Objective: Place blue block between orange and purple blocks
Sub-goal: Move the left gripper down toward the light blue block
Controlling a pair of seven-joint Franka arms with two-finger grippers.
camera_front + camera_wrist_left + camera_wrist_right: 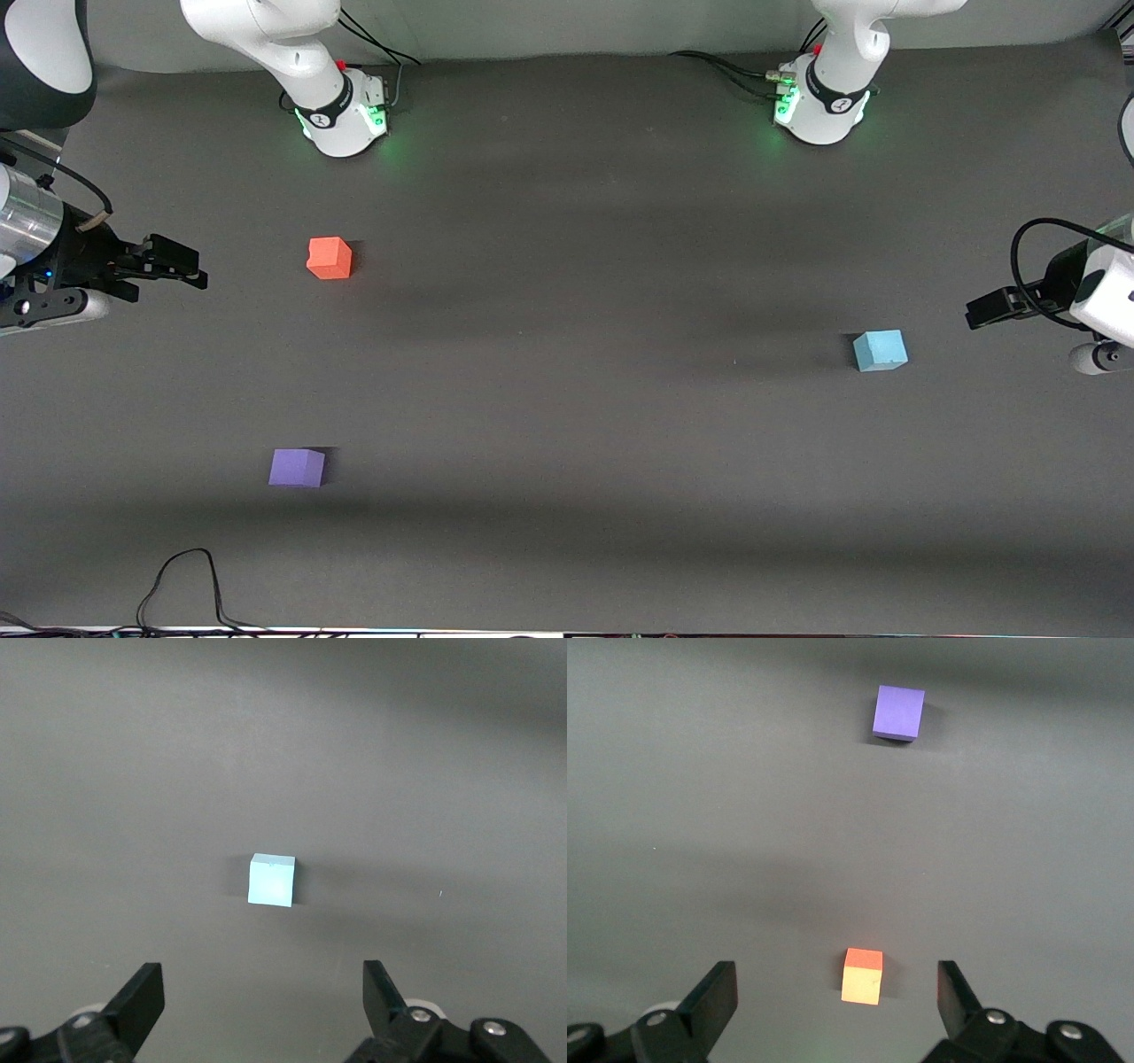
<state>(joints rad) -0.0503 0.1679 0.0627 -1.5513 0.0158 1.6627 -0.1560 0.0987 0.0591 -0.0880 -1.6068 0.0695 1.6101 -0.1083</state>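
Blue block [880, 350] on table [567, 399], toward left arm's end, well apart from other cubes. Orange block [330, 258] and purple block [297, 467] toward right arm's end; purple nearer front camera. Left gripper [985, 312] up beside blue block, jaws wide, holding nothing. Right gripper [182, 266] up beside orange block, jaws wide, holding nothing

- Our arms: glossy white rounded shells; black joint bands; green lights at both bases
- Our cabling: black leads; tan connectors
- Our left gripper [974, 315]; right gripper [197, 270]: matte black fingers; silver screws
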